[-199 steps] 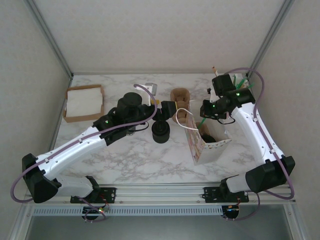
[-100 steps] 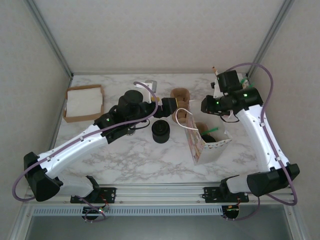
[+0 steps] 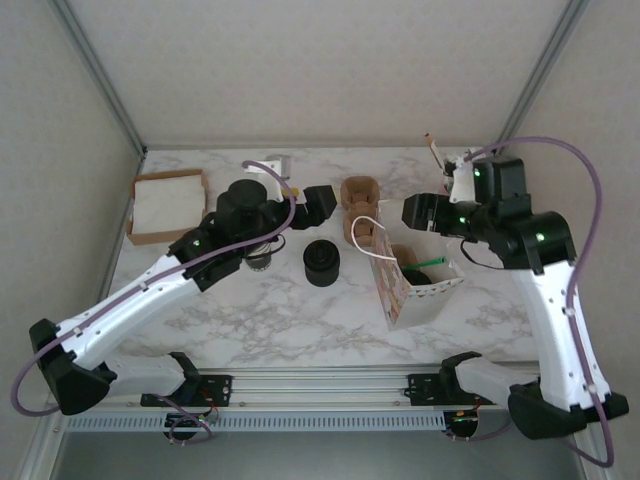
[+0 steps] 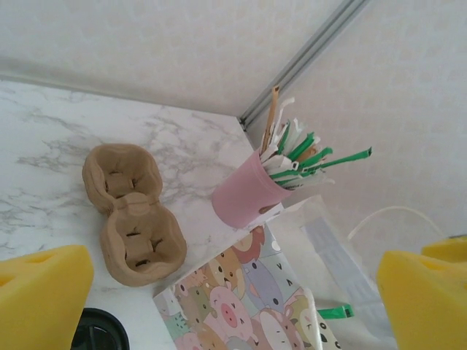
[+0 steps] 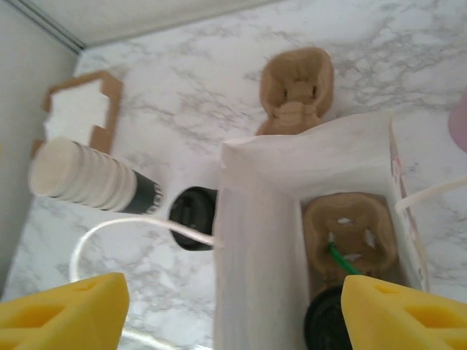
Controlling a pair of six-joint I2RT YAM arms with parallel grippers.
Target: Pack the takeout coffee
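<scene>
Bag (image 5: 255,240) holding carrier (image 5: 350,222), takeout coffee (image 5: 322,324) inside

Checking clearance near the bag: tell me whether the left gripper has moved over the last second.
Yes. The left gripper has drawn back leftward, away from the paper bag, which stays put.

Takeout coffee (image 5: 325,326) lid plastic; bag (image 5: 255,240) matt paper; cup carrier (image 4: 133,219) rough pulp.

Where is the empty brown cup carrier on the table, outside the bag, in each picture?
Top external: cup carrier just right of centre, behind the paper bag.
Left wrist: cup carrier at left, paper bag's cartoon side at bottom.
Right wrist: cup carrier at top, beyond the paper bag's open mouth.
Shared landmark: the paper bag.
</scene>
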